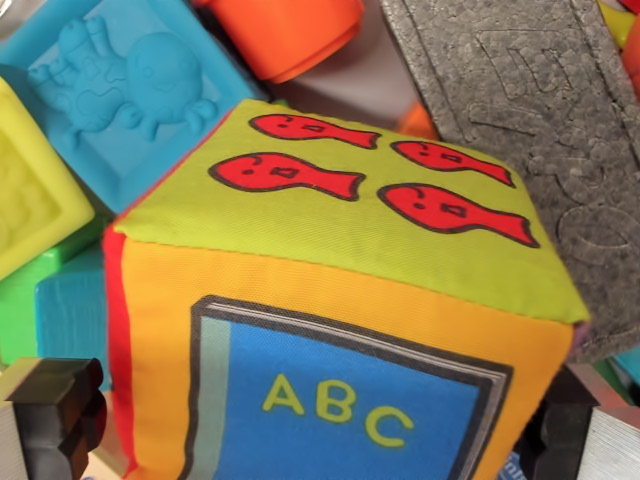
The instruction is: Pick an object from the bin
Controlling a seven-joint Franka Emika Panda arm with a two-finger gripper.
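We're right down on the fabric cube (340, 330) now, and it fills most of the wrist view: lime-green top with four red fish, orange face with a blue ABC book turned toward us. Our gripper (320, 425) straddles it, one dark fingertip (60, 410) at the near left corner and the other at the near right. The claw stands spread around the cube; from this close we can't say for sure the pads are touching its sides, so we'd call the grasp set up but not confirmed. By our reckoning the approach is done; closing, lifting and clearing the bin remain.

Around it the bin is crowded. A blue embossed block (120, 90) lies far left, a yellow block (30, 190) just beside it at the left edge, an orange cup (290, 35) beyond, and a grey foam slab (540, 110) presses against the cube's far right. That slab and the blue block may drag on the lift.
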